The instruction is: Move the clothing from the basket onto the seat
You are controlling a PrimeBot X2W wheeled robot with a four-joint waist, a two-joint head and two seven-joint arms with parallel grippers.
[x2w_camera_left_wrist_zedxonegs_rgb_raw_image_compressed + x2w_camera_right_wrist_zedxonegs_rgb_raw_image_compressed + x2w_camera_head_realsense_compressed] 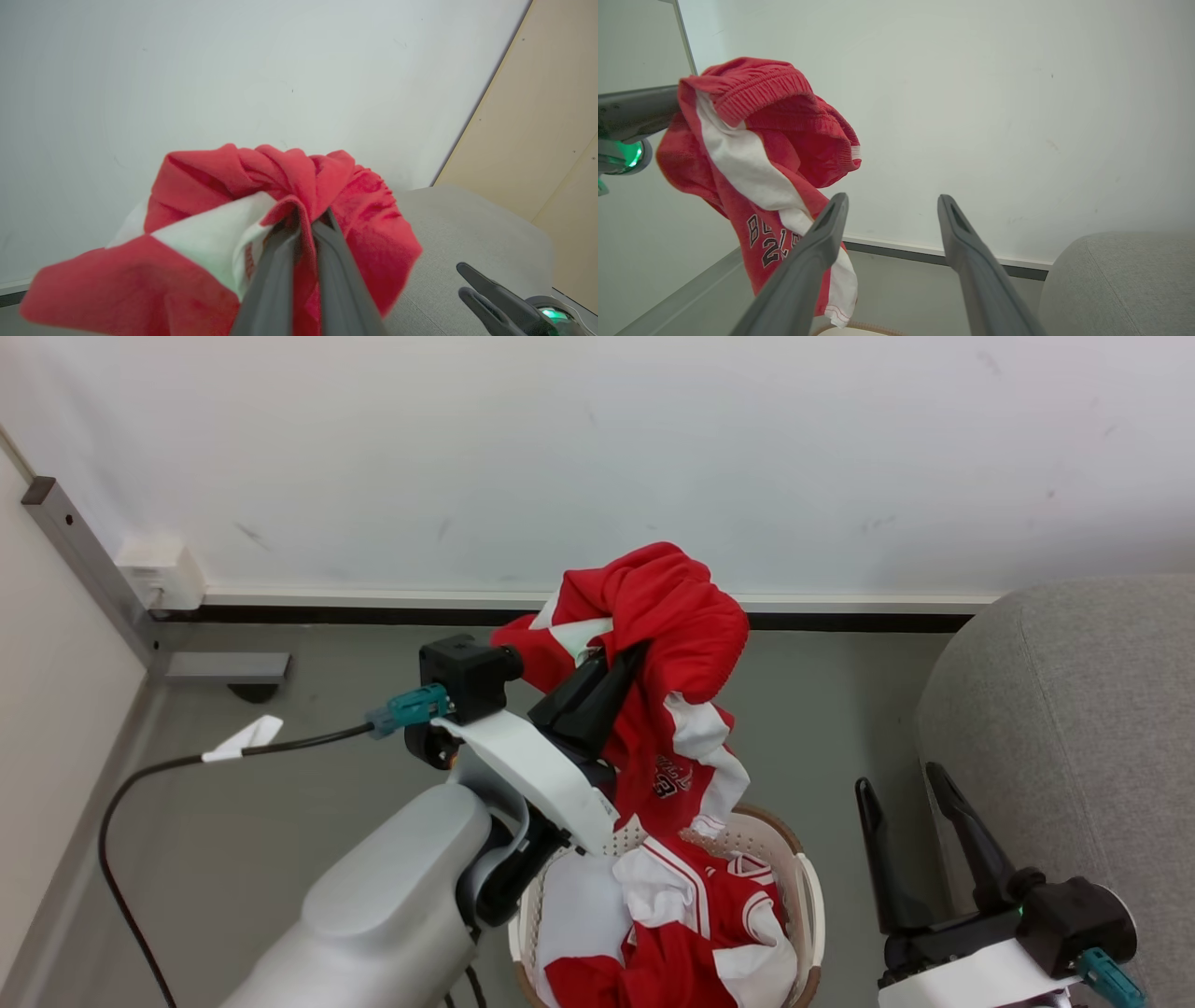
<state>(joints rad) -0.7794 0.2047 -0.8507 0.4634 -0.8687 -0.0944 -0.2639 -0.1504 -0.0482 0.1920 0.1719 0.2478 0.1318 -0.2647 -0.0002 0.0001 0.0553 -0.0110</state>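
The left gripper [624,660] is up above the basket [808,894], over its far rim. Its two dark fingers [280,266] are pressed together on a bunched fold of the red shorts [677,616], so it is fully closed with the cloth pinched between them. In the left wrist view the fabric [201,196] bulges around the fingertips of the left gripper [312,217], red with a white panel.

The shorts hang down from that grip toward the basket. The right wrist view shows their ribbed waistband at the top, a white side stripe and dark lettering on the leg [775,121]. Their lower hem ends just above the basket's far rim; whether it touches the rim or the pile below cannot be told.

The rest of the clothing [695,919], red and white pieces with striped trim, lies heaped inside the basket and stays below the rim.

The right gripper [898,782] stands just to the right of the basket, lower than the shorts. Its fingers [808,261] are spread wide apart with nothing between them, and they point up and away from the basket. It also shows at the lower right of the left wrist view [462,279].

The grey sofa [1074,709] stands to the right of the basket, beyond the right gripper, with no clothing on the part that shows. The basket sits on a grey floor [280,803] near a white wall [597,448].
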